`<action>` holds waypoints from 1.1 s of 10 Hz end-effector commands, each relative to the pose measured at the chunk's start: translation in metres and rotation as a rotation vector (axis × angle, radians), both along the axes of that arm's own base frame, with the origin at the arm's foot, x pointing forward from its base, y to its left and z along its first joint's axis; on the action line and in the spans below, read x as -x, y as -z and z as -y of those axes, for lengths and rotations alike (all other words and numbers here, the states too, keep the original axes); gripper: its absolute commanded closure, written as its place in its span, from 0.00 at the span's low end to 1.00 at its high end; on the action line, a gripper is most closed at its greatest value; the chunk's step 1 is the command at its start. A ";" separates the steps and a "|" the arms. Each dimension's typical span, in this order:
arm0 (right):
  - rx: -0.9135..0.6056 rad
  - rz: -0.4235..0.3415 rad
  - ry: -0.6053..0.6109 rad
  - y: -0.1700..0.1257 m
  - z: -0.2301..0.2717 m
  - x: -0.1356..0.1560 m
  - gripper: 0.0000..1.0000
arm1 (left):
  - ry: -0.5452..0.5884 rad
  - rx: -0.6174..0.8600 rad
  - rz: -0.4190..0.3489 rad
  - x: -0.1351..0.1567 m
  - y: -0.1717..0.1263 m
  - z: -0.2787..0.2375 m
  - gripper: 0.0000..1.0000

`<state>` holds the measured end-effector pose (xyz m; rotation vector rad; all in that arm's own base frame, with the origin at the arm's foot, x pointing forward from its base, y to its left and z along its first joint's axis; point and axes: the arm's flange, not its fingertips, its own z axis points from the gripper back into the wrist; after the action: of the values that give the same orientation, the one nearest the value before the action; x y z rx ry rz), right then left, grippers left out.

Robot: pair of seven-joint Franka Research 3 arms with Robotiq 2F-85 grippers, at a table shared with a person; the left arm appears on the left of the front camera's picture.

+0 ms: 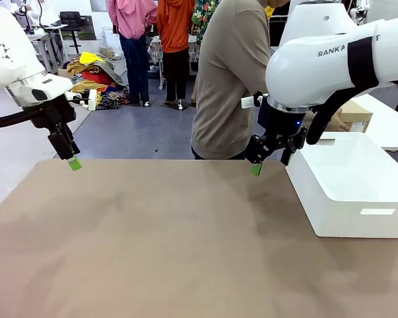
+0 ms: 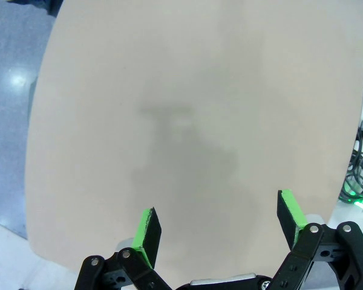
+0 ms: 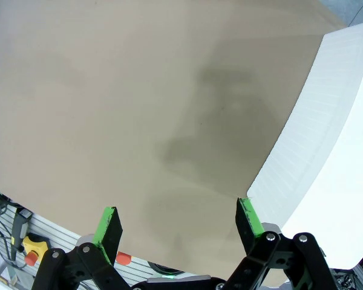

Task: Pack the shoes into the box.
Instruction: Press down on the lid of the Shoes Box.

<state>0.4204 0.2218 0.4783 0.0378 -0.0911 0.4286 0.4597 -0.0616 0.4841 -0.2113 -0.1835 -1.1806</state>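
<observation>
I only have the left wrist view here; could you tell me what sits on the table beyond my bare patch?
Observer: A white bin stands at the table's right side.
Operator: Where is the right gripper, please?
Observer: The right gripper hangs above the table beside the bin's near-left corner, jaws open and empty.
Operator: Is anyone at the far side?
Observer: Yes, a person in a beige top stands at the far edge, turned toward the right.
</observation>
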 end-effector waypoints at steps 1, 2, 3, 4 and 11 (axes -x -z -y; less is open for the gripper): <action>0.006 0.001 -0.001 -0.005 0.001 -0.001 0.00 | -0.011 0.008 0.002 0.000 -0.001 -0.001 0.00; 0.006 0.001 -0.001 -0.005 0.001 -0.001 0.00 | -0.011 0.008 0.002 0.000 -0.001 -0.001 0.00; 0.006 0.001 -0.001 -0.005 0.001 -0.001 0.00 | -0.011 0.008 0.002 0.000 -0.001 -0.001 0.00; 0.006 0.001 -0.001 -0.005 0.001 -0.001 0.00 | -0.011 0.008 0.002 0.000 -0.001 -0.001 0.00; 0.006 0.001 -0.001 -0.005 0.001 -0.001 0.00 | -0.011 0.008 0.002 0.000 -0.001 -0.001 0.00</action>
<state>0.4204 0.2218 0.4783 0.0378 -0.0911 0.4286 0.4597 -0.0616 0.4841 -0.2113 -0.1835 -1.1806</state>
